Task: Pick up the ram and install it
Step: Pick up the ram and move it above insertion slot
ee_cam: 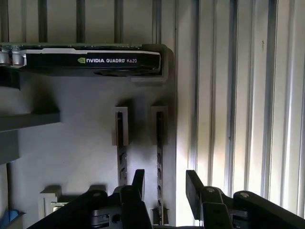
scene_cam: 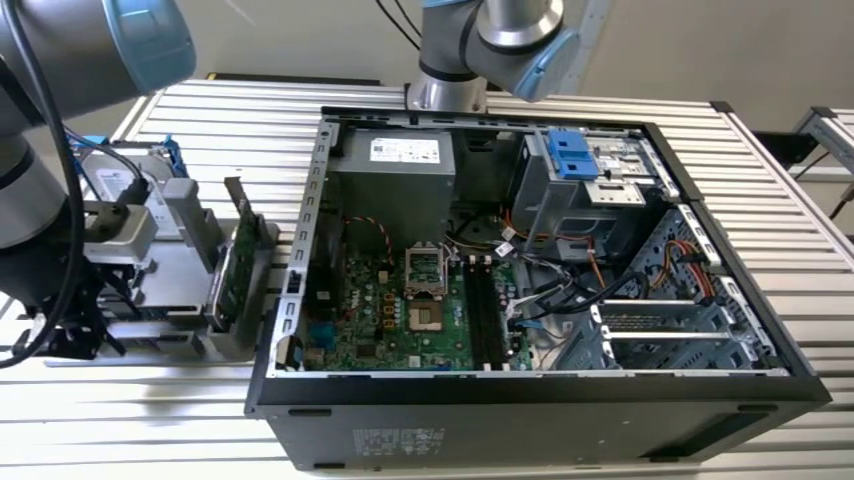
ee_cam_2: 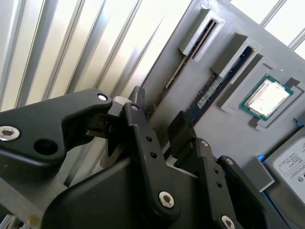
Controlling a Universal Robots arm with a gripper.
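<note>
Ram [ee_cam: 159, 157] stands edge-on in the slot of the grey holder [ee_cam: 71, 119] that lies nearest the holder's rim. It is so thin that little of its face can be made out. One end runs out of sight between the two black fingers [ee_cam: 138, 183] of the tool [ee_cam: 165, 174], which are spread apart and grasp nothing. Whether they reach around the ram or hang just above it cannot be told. A second memory stick [ee_cam: 121, 164] sits in the neighbouring slot, and in the second wrist view it shows a dark face with a pale label.

In the exterior view, the arm [scene_cam: 40, 200] at the left covers much of the holder and part of the hard drive [scene_cam: 134, 190]. Next comes the graphics card [scene_cam: 230, 270], upright in the holder on the side toward the computer case [scene_cam: 296, 300]. The case lies open on the slatted worktop [scene_cam: 801, 250]. It holds the motherboard [scene_cam: 387, 310], a grey power supply [scene_cam: 394, 175], a drive cage [scene_cam: 587, 175] with a blue latch, and loose cables.

In the second wrist view a processor chip [ee_cam_2: 267, 98] lies in a recess of the holder beyond the two slots.
</note>
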